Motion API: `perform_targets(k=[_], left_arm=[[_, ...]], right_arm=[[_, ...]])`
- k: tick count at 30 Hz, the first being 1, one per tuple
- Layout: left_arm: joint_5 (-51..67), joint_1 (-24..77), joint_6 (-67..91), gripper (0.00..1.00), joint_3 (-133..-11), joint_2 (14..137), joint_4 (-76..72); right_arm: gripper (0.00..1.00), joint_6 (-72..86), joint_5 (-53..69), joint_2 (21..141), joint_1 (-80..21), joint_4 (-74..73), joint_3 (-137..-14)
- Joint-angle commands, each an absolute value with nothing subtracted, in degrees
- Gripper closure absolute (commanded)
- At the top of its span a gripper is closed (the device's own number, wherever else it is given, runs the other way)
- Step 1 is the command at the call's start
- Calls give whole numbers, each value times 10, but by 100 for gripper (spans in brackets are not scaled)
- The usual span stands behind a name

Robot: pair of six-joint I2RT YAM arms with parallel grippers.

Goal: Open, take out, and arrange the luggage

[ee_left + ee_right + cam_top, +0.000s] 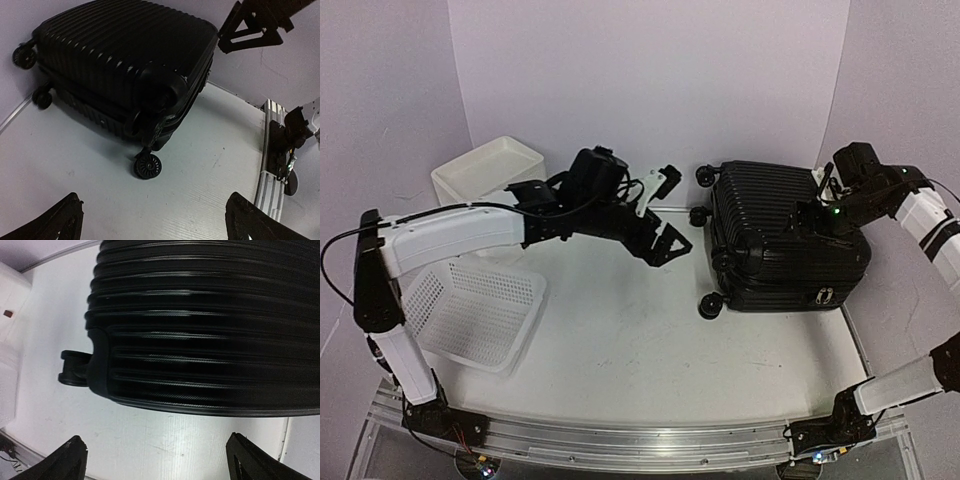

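Note:
The luggage, a black ribbed hard-shell suitcase, lies closed on its side at the right of the table, wheels pointing left. My left gripper hangs open just left of it, apart from the shell. In the left wrist view the luggage fills the top, and one caster wheel rests on the table ahead of the open left gripper. My right gripper is open over the case's front part. The right wrist view shows the ribbed shell and bare table between the open right gripper.
A white perforated basket lies at the front left under the left arm. A white box stands at the back left. A metal rail runs along the table's near edge, and white walls close off the back and sides.

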State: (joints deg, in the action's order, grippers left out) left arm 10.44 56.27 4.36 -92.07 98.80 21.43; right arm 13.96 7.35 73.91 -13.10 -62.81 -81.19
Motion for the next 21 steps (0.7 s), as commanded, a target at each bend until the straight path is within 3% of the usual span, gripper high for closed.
perform_targets(k=[1, 16, 19, 21], left_arm=[[203, 562, -160, 0, -980, 1083, 76], [308, 549, -233, 1, -1231, 1343, 75], [331, 550, -215, 12, -1254, 1360, 75], [326, 552, -204, 14, -1259, 1366, 75]], right_arm=[[2, 159, 153, 677, -131, -604, -785], [2, 155, 196, 592, -131, -606, -732], [2, 158, 194, 588, -131, -606, -728], [2, 162, 195, 584, -131, -606, -725]])
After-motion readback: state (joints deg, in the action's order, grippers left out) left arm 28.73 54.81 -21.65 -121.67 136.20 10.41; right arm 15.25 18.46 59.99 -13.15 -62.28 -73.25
